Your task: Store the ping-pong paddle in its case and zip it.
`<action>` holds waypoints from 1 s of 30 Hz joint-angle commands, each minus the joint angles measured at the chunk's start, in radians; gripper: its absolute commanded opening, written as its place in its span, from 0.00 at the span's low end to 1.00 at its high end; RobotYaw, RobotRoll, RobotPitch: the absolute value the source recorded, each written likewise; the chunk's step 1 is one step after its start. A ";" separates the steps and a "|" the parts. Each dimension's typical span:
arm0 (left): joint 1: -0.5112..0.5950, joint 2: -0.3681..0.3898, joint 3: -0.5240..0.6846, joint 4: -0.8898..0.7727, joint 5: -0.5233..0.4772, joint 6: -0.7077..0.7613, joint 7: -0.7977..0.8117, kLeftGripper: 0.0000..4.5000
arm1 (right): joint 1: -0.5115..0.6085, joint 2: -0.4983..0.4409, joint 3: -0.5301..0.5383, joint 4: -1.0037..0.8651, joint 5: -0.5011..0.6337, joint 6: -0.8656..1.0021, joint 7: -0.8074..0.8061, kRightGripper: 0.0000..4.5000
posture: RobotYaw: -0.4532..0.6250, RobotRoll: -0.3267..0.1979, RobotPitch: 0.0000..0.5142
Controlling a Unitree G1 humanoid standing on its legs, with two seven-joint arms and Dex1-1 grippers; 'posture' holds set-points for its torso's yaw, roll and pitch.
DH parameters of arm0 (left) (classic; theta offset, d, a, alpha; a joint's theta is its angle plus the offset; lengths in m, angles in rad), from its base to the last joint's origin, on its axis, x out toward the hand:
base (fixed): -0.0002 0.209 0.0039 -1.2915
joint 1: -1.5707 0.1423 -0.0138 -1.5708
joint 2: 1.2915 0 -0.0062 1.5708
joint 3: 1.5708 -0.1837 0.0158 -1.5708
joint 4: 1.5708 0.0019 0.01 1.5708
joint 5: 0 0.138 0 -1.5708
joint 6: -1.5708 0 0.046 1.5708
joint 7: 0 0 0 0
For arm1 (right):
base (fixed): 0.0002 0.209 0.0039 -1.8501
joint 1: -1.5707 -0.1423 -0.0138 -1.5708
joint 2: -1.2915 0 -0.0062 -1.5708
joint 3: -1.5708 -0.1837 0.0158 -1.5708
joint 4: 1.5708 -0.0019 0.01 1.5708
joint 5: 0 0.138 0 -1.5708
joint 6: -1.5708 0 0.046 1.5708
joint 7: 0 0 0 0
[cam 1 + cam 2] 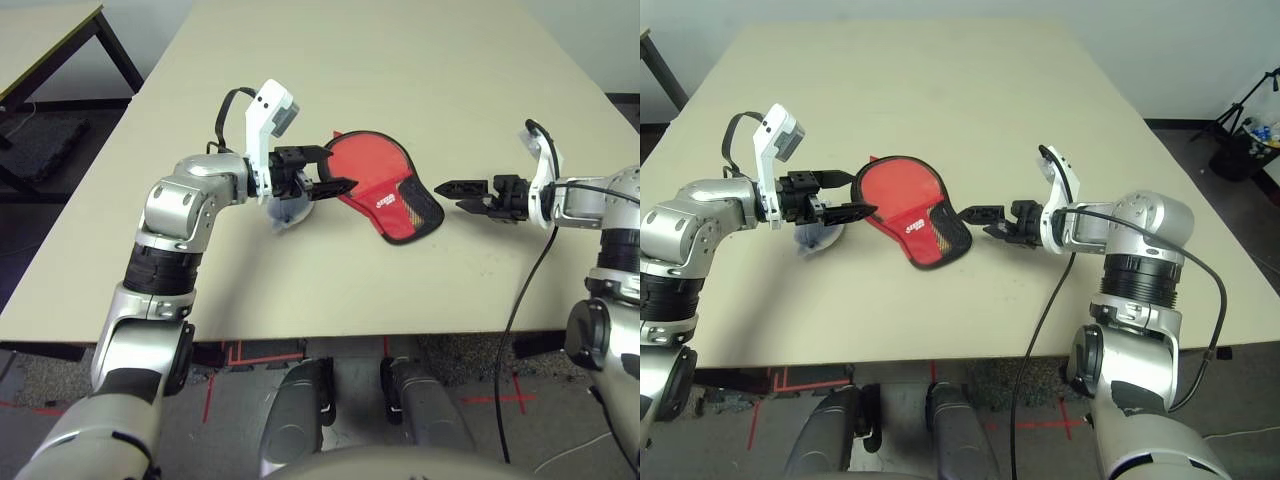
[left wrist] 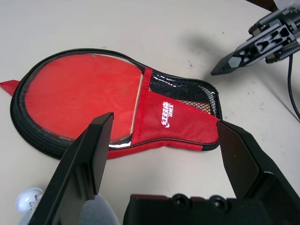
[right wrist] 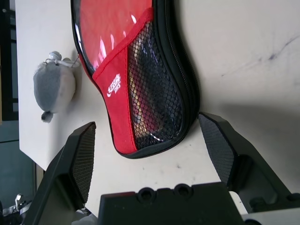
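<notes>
The red case (image 1: 385,192) lies flat on the table's middle, round end to the left, mesh pocket with a white logo (image 2: 168,114) to the right. The ping-pong paddle sits inside it: its red face (image 2: 79,93) shows through the glossy clear window, and striped handle colours show behind the mesh (image 3: 152,84). Black zipper edging runs round the rim; I cannot tell whether it is zipped. My left gripper (image 1: 338,168) hovers open at the round end. My right gripper (image 1: 450,196) stands open just off the mesh end, touching nothing.
A small grey fuzzy pouch (image 3: 54,86) on a cord lies under my left wrist, left of the case. A black cable (image 1: 530,290) hangs from my right arm over the table's front edge. Another table (image 1: 40,40) stands at far left.
</notes>
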 commanded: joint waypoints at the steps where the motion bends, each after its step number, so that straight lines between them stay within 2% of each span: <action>1: 0.005 0.005 0.013 -0.014 -0.015 0.014 0.017 1.00 | 0.028 0.014 0.030 0.009 0.000 0.021 -0.023 0.99 | 0.41 0.62 0.31; 14: -0.002 -0.004 0.000 -0.013 -0.040 0.013 0.041 1.00 | -0.002 0.102 -0.022 0.136 -0.039 -0.111 -0.106 0.99 | 0.41 0.62 0.30; 22: 0.000 -0.018 0.006 -0.006 -0.042 0.009 0.057 1.00 | -0.053 0.164 -0.076 0.295 -0.029 -0.184 -0.134 0.99 | 0.41 0.62 0.29; 30: 0.021 -0.018 0.007 -0.020 -0.046 0.014 0.066 1.00 | -0.090 0.209 -0.074 0.420 -0.026 -0.234 -0.120 0.99 | 0.41 0.62 0.29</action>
